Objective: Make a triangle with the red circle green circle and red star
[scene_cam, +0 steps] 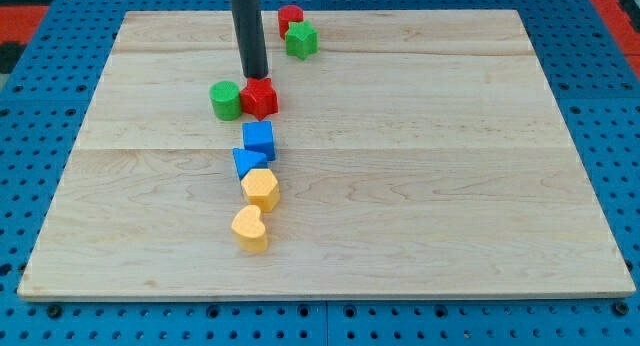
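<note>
My tip (256,76) (a bare rod, gripping nothing) is sitting just behind the red star (260,98), touching the green circle (225,100); the red circle (290,17) is waiting far; all light, rigid, sliding easily.

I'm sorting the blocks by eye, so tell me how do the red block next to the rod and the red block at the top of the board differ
The red star has a pointed, star-like outline; the red circle looks round. The star lies near the board's middle, touching the green circle, just below my tip; the red circle sits at the view's top edge, against the green star, away from my tip. Both are red and similar in size.
</note>
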`<state>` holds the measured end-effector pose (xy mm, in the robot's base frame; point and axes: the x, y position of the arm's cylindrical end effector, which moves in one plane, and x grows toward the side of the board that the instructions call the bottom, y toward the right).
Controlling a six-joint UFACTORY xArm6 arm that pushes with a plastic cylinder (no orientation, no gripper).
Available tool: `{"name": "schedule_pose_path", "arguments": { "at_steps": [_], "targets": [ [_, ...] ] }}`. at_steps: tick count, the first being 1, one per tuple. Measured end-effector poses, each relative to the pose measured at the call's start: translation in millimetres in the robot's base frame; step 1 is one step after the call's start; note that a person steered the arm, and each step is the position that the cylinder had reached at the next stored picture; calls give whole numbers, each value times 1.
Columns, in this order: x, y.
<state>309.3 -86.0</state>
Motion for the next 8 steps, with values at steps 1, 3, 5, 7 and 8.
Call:
{"name": "schedule_pose_path", "arguments": {
  "at_steps": [1, 3, 5, 7, 8],
  "targets": [
    [-17, 16],
    [-44, 131],
    [-110, 48],
    [-115, 7],
    [-98, -59]
  ]
}}
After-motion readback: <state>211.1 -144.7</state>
